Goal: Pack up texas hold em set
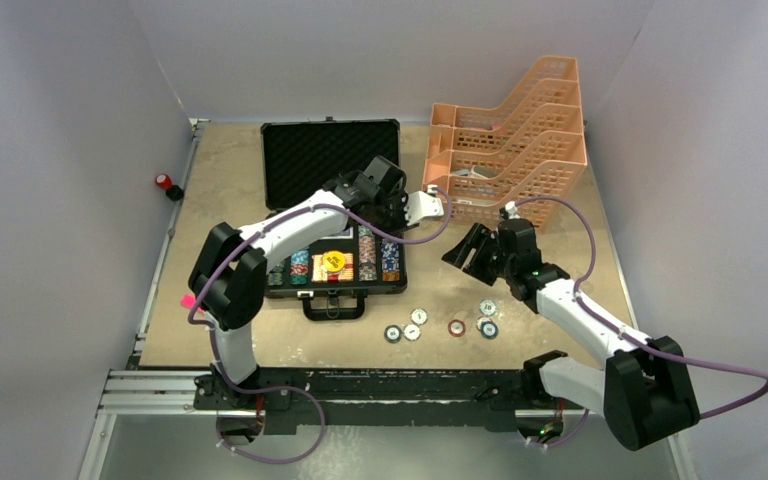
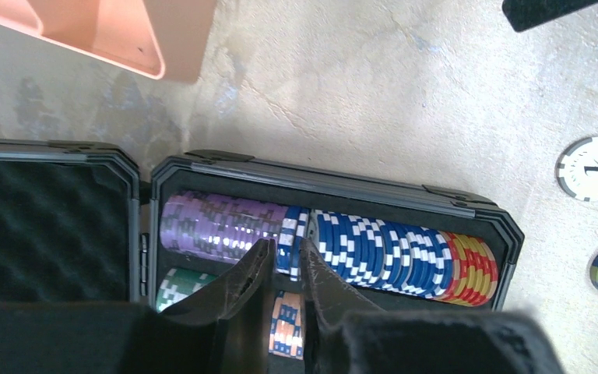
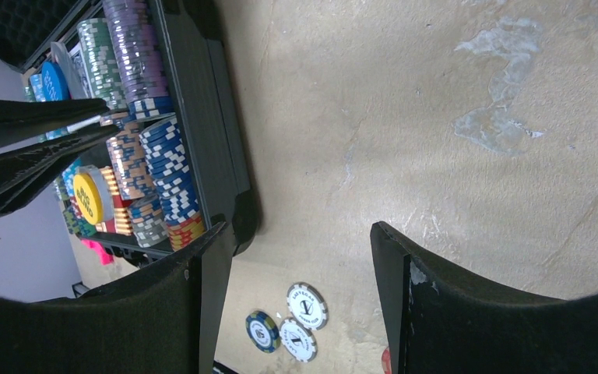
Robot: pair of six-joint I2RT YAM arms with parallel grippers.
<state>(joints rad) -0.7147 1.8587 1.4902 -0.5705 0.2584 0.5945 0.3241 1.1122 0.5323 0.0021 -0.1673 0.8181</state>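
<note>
The black briefcase [image 1: 335, 292] lies open, its foam lid [image 1: 330, 160] flat behind it. Rows of purple, blue and red chips [image 2: 389, 249] fill the tray, with a yellow dealer button [image 1: 333, 262] on top. My left gripper [image 2: 284, 253] hangs over the right-hand chip row [image 1: 390, 255], open by a narrow slit, with two blue-white chips [image 2: 296, 238] of the row just beyond its tips. My right gripper [image 3: 302, 234] stands partly open and holds nothing, above the table right of the case [image 3: 202, 117]. Several loose chips [image 1: 456, 327] lie in front of the case.
A peach lattice tray rack [image 1: 510, 140] stands at the back right, close to the left wrist. A red button [image 1: 163, 182] sits off the table's left edge. A pink marker [image 1: 188, 300] lies by the left arm. Loose chips [image 3: 306, 305] lie below the right gripper.
</note>
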